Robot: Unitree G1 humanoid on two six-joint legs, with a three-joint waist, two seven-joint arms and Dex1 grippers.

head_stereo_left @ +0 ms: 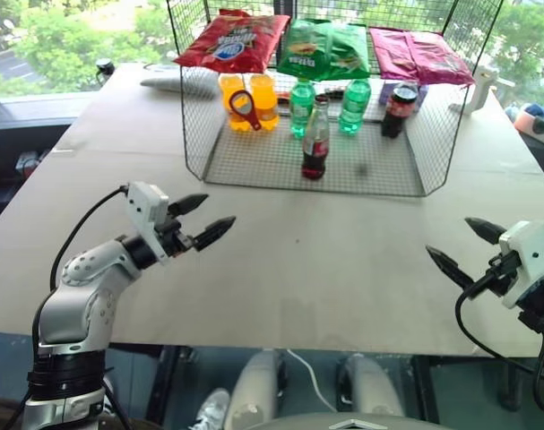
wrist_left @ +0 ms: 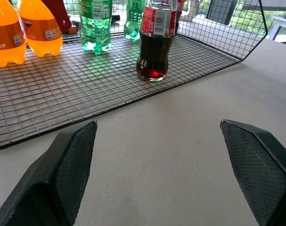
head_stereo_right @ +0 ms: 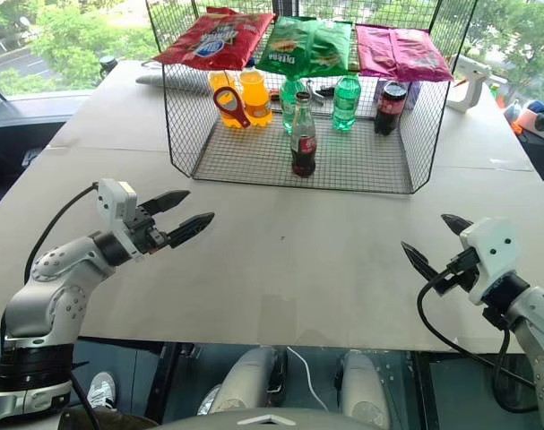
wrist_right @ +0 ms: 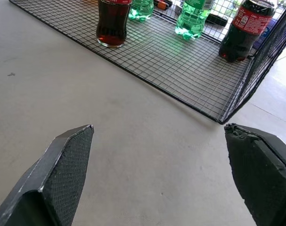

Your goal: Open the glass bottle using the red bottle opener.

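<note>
From my head cameras, my left pincer (head_stereo_left: 203, 219) and my right pincer (head_stereo_left: 458, 244) both hover spread wide and empty over the near part of the pale worktop (head_stereo_left: 307, 260), while the slim clear-glass cola bottle with dark liquid and a red label band (head_stereo_left: 315, 141) stands upright near the front of the black wire-mesh rack (head_stereo_left: 254, 161) at the far side, and the small flat red bottle opener with a ring-shaped head (head_stereo_left: 246, 109) is inside the rack before two orange plastic drink bottles (head_stereo_left: 250, 100). My left wrist camera shows my black fingers (wrist_left: 62, 174) parted, the cola bottle on the mesh floor beyond them and green plastic bottles (wrist_left: 96, 26) farther back. My right wrist camera shows my fingers (wrist_right: 62, 174) likewise released, with the cola bottle to the left and a shorter dark plastic bottle (wrist_right: 244, 30) in the rack's right corner.
</note>
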